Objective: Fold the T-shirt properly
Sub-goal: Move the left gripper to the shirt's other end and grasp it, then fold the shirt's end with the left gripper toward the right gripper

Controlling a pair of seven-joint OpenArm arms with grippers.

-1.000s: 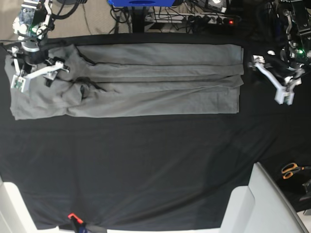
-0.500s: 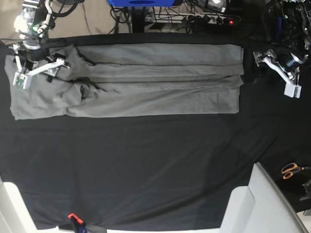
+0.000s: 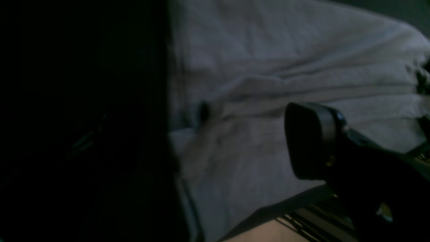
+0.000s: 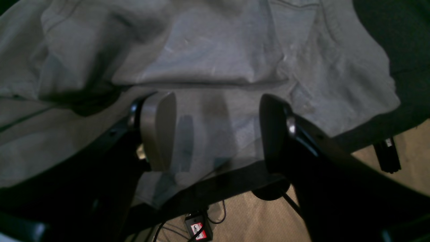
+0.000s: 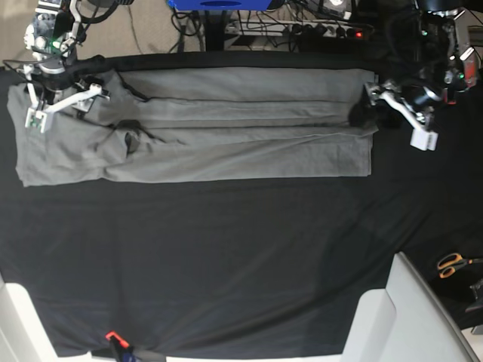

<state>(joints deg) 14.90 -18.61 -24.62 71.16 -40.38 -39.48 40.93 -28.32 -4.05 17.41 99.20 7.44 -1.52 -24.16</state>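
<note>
T-shirt [image 5: 226, 124] lies folded lengthwise along desk's [image 5: 226, 249] far edge. Both grippers, left [image 5: 392, 113] and right [image 5: 60, 102], fingers apart, at opposite ends. Pinch all layers squarely before lifting.

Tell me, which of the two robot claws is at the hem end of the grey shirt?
The left gripper, on the base view's right. It sits open at the straight hem end of the T-shirt. The right gripper hovers open over the rumpled sleeve end.
</note>
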